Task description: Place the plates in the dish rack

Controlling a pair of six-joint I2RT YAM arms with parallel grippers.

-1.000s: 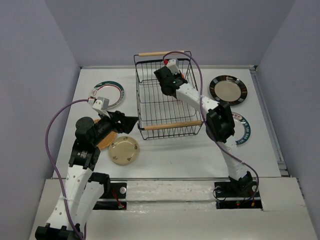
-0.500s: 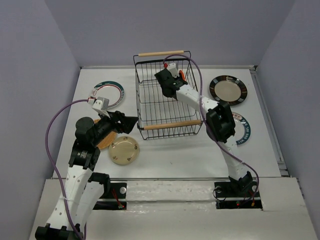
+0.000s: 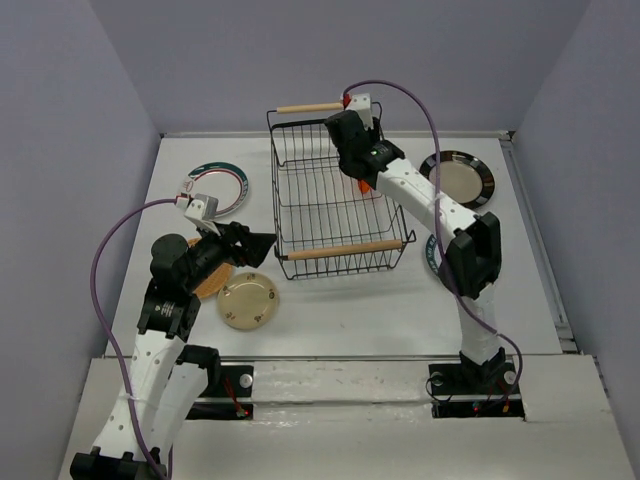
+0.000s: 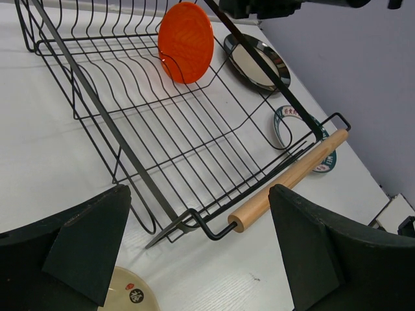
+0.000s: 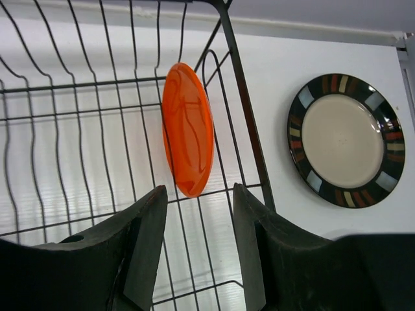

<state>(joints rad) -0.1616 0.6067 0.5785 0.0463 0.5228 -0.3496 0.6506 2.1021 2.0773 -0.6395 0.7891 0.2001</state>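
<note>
The black wire dish rack (image 3: 345, 250) stands mid-table. An orange plate (image 5: 188, 129) stands on edge among the wires at its far right side (image 3: 368, 183) (image 4: 186, 42). My right gripper (image 5: 200, 194) hangs open just above that plate with nothing between its fingers (image 3: 350, 140). My left gripper (image 4: 200, 194) is wide open and empty, left of the rack's near wooden handle (image 4: 288, 188) (image 3: 255, 245). The cream plate (image 3: 248, 301) lies below it. A tan-brown plate (image 3: 212, 282) is mostly hidden under my left arm.
A black-rimmed plate (image 3: 456, 180) (image 5: 345, 139) lies right of the rack. One teal-striped plate (image 3: 215, 188) is at the far left. Another (image 3: 432, 252) is half hidden behind my right arm. Walls close in the table on three sides.
My right gripper opened and let go of the orange plate, which now stands in the rack. It then lifted. The left arm stayed still.
</note>
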